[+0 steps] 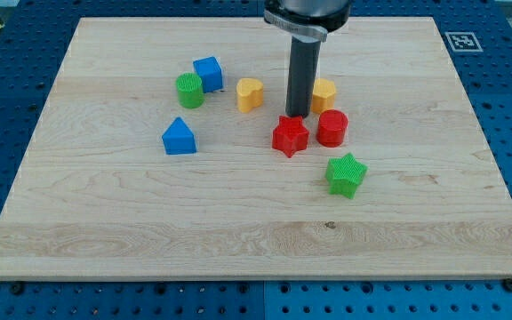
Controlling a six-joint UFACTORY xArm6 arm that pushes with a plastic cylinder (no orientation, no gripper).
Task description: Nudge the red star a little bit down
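The red star [290, 136] lies near the middle of the wooden board [105, 222]. My tip [297, 116] stands right at the star's top edge, touching or nearly touching it. A red cylinder [332, 128] sits just to the star's right. The rod rises from the tip to the view's top.
A yellow block [324, 93] sits partly behind the rod. A yellow heart [250, 93] is left of the rod. A green cylinder [189, 91], a blue cube [208, 73] and a blue house-shaped block [179, 137] lie further left. A green star [346, 174] lies lower right.
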